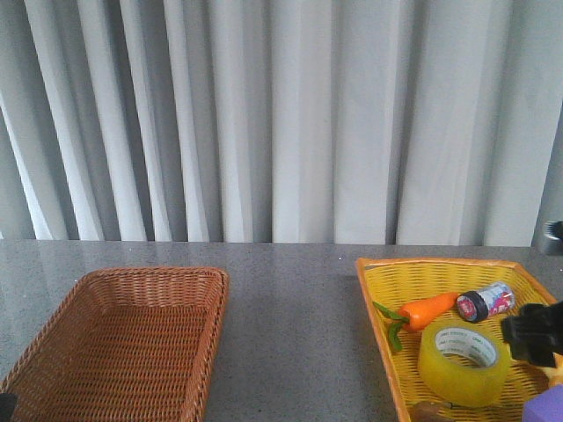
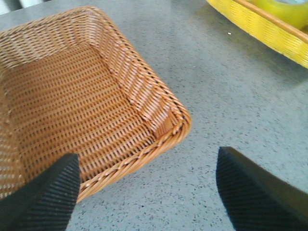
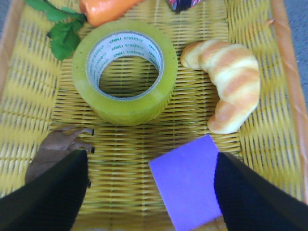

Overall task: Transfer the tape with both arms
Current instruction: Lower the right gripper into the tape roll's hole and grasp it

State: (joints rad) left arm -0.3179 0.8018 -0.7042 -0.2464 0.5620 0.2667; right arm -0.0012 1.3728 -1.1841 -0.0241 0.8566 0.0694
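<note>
The yellow tape roll (image 1: pixel 464 361) lies flat in the yellow woven tray (image 1: pixel 405 272) at the right; in the right wrist view the tape (image 3: pixel 124 71) shows its white printed core. My right gripper (image 3: pixel 151 190) is open and empty above the tray's near part, short of the tape; in the front view the right gripper (image 1: pixel 534 332) is a black shape at the right edge beside the roll. My left gripper (image 2: pixel 147 190) is open and empty above the grey table by the corner of the brown wicker basket (image 2: pixel 72 101). Only a sliver of the left arm shows in the front view.
In the tray lie a toy carrot (image 1: pixel 428 309), a small dark-lidded jar (image 1: pixel 485 302), a croissant (image 3: pixel 231 86), a purple square block (image 3: pixel 190 183) and a brown animal figure (image 3: pixel 55 149). The brown basket (image 1: pixel 123 338) stands at the left. White curtains hang behind.
</note>
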